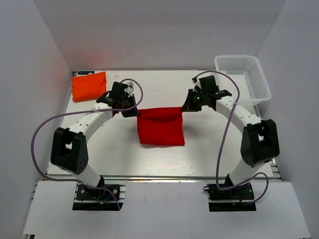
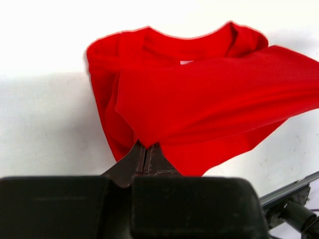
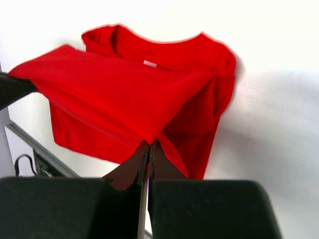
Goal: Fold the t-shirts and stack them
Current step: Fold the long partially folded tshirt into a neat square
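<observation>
T-shirts: 2 total, red one gripped by both arms, orange one folded far-left

Red t-shirt (image 1: 160, 128): 1, mid-table, between the 2 arms. Left jaws are pinched tight on its far-left corner and right jaws on its far-right corner. Both wrist views show the tips closed with red cloth between them. The held edge is raised and stretched between the jaws; the near part rests on the table (image 1: 149, 162). In the wrist views the collar and a small white label show on the layer below the lifted flap.

Orange t-shirt (image 1: 88, 85): 1, folded bundle, far-left corner of the table, well apart from the red one.

Basket (image 1: 259, 84): 1, white mesh, far-right corner.
</observation>
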`<move>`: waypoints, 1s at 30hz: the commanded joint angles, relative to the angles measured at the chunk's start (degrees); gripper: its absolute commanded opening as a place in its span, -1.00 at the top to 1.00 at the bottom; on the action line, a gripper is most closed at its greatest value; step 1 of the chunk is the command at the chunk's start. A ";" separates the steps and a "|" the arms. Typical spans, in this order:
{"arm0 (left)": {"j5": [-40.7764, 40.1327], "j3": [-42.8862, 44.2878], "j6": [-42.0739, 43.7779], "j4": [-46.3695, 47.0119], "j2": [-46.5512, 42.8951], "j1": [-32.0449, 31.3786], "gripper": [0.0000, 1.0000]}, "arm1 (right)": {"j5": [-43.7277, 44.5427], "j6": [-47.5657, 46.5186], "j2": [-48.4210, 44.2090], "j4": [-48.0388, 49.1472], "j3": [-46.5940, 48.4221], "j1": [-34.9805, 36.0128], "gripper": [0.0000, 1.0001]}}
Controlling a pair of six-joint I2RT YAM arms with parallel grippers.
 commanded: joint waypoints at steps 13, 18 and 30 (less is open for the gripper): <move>4.38 14.89 6.82 6.92 14.80 6.73 -0.99 | 1.08 5.53 18.24 7.38 15.83 -3.53 -0.59; 10.16 18.18 9.11 6.44 13.24 6.74 -0.99 | 1.59 2.63 15.35 5.45 17.87 -3.17 -0.81; 32.06 -8.37 3.05 28.60 0.14 -0.99 -0.99 | -4.98 2.01 0.92 15.63 -1.29 -1.16 -0.81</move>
